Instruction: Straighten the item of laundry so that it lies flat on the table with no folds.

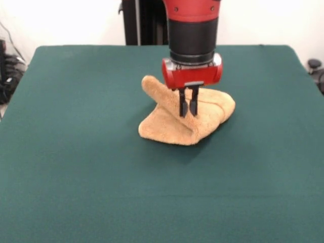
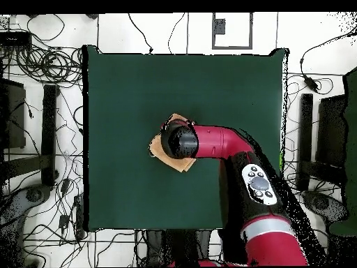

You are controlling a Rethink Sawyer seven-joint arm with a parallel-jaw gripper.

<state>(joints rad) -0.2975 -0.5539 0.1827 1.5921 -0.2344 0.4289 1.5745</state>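
Note:
The orange-tan towel [image 1: 172, 126] lies crumpled near the middle of the dark green table [image 1: 76, 152]. It is bunched into a raised ridge that runs from its far left corner down to its near edge. My gripper [image 1: 188, 114] comes straight down onto this ridge, with its two black fingers close together and pinching a fold of the towel. In the overhead view the arm's wrist covers most of the towel [image 2: 183, 166], and only its edges show around the wrist on the table [image 2: 125, 91]. The gripper itself is hidden there.
The arm [image 2: 230, 146] reaches in over the table from the robot's side. Cables and stands [image 2: 49, 125] lie on the floor around the table.

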